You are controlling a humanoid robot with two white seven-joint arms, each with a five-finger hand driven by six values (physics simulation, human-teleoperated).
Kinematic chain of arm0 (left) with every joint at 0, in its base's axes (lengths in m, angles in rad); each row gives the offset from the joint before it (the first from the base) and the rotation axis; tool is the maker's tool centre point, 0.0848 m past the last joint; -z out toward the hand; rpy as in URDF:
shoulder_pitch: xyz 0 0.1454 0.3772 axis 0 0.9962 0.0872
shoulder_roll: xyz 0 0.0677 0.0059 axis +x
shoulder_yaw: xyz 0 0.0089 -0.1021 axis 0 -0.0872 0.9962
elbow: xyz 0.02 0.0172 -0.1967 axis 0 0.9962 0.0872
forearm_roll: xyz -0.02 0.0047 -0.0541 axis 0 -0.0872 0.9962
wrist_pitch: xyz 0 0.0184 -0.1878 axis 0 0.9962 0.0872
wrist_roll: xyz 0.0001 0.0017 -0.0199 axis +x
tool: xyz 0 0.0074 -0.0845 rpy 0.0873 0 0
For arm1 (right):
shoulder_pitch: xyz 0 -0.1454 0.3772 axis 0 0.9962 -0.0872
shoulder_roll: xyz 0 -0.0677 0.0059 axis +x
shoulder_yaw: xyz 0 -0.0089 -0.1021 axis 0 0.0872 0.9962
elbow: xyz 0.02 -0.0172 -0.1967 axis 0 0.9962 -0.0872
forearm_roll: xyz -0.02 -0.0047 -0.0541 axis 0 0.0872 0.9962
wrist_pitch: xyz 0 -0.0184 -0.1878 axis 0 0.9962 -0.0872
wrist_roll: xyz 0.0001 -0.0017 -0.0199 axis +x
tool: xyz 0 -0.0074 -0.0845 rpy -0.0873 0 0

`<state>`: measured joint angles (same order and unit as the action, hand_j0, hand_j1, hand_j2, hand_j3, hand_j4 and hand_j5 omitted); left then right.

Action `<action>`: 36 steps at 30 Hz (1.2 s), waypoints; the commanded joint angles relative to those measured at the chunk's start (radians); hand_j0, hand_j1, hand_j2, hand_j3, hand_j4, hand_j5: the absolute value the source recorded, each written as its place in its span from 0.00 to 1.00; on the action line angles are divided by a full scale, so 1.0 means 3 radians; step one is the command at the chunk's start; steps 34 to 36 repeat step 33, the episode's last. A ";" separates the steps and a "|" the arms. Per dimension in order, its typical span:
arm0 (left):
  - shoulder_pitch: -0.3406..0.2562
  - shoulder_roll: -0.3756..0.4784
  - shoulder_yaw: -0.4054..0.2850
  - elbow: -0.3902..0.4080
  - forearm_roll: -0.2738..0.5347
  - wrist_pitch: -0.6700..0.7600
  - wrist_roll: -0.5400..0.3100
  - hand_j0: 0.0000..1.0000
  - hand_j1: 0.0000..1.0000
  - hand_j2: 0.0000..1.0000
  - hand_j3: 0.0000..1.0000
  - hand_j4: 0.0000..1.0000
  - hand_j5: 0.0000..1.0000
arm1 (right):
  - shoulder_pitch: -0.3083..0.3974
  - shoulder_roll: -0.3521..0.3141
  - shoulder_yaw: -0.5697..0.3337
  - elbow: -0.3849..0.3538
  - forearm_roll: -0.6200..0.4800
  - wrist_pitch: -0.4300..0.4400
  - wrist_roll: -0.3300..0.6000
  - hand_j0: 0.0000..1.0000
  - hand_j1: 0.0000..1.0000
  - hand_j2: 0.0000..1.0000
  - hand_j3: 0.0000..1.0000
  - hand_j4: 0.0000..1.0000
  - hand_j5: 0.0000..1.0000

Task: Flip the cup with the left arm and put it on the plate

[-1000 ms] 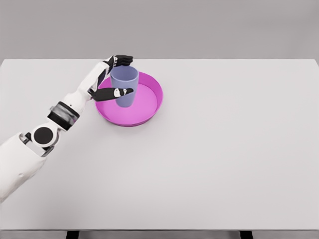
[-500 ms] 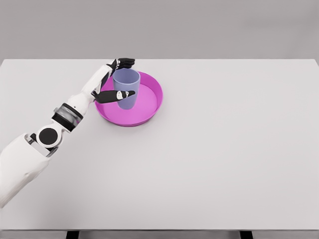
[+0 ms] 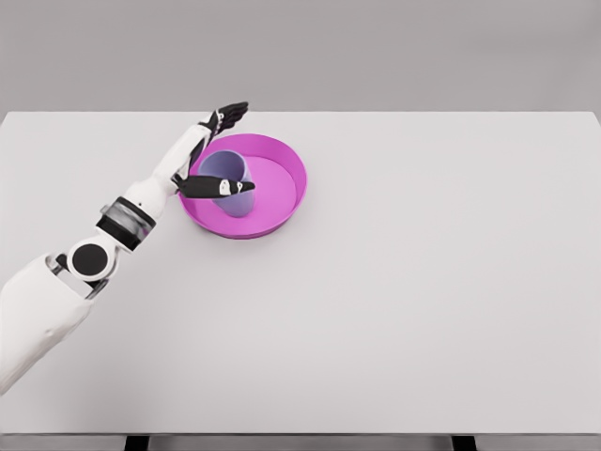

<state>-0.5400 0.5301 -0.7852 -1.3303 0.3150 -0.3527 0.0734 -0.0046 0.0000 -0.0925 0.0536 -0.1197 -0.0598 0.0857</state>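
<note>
Reaching over the plate's near-left rim, the left hand [image 3: 214, 155] is seen spread wide, fingers apart and nothing clasped. Between thumb and fingers, the cup [image 3: 228, 178] is leaning left, mouth up, on the pink plate [image 3: 282, 188]. Placement is judged done; only withdrawal across the desk [image 3: 423, 282] is left.

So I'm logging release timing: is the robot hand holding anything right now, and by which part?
Nothing is held. The left robot hand is open, fingers spread clear of the cup, which leans left on the pink plate.
</note>
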 commanded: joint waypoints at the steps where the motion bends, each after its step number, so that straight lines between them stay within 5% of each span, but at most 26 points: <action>1: 0.0005 0.0018 0.0010 -0.0045 0.0003 0.0000 0.0001 1.00 1.00 1.00 1.00 1.00 1.00 | 0.0000 0.0000 -0.0003 0.0000 0.0000 0.0000 0.0001 1.00 1.00 1.00 1.00 1.00 1.00; 19: 0.0015 0.0273 0.0020 -0.0495 0.0003 0.0005 0.0001 1.00 1.00 1.00 1.00 1.00 1.00 | 0.0000 0.0000 0.0002 0.0000 0.0000 0.0000 0.0001 1.00 1.00 1.00 1.00 1.00 1.00; 27: 0.0097 0.1398 0.0025 -0.1282 0.0003 0.0020 0.0011 1.00 1.00 1.00 1.00 1.00 1.00 | 0.0000 0.0000 0.0002 0.0000 0.0000 0.0000 0.0001 1.00 1.00 1.00 1.00 1.00 1.00; 36: 0.0158 0.1756 0.0132 -0.1384 0.0013 0.0015 0.0011 1.00 1.00 1.00 1.00 1.00 1.00 | 0.0000 0.0000 -0.0003 0.0000 -0.0005 0.0000 0.0001 1.00 1.00 1.00 1.00 1.00 1.00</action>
